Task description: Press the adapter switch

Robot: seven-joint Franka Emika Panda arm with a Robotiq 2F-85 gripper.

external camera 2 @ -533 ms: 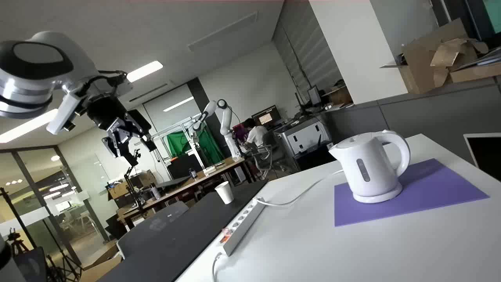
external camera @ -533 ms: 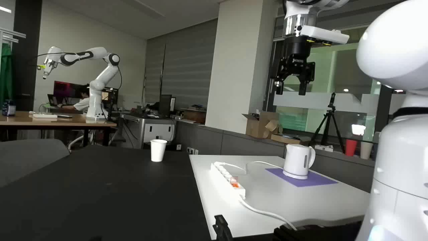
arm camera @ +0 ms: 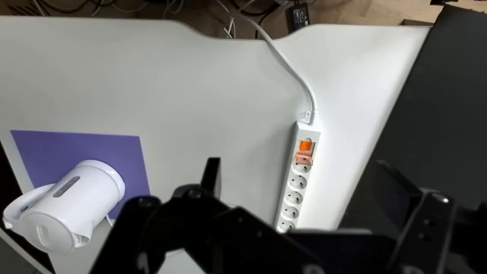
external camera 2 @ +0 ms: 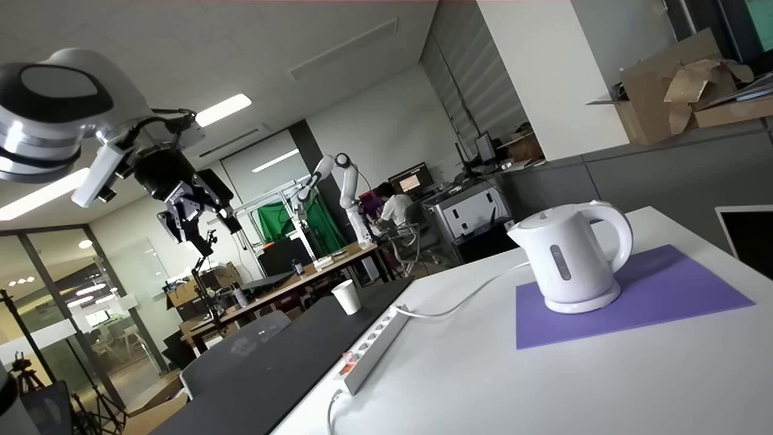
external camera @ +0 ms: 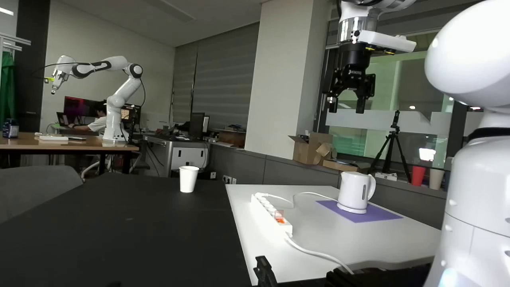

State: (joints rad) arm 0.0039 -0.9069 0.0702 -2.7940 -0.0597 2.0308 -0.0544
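Observation:
The adapter, a long white power strip, lies on the white table in the wrist view. It also shows in both exterior views. Its orange switch is at the end where the white cable leaves. A clear reddish flip cover stands open beside the switch, over the nearest socket. My gripper is open and empty, high above the table, also in both exterior views. In the wrist view the gripper body hides the strip's far end.
A white kettle stands on a purple mat on the white table. A second white cable runs from the strip toward the kettle. A black table adjoins, with a white cup on it.

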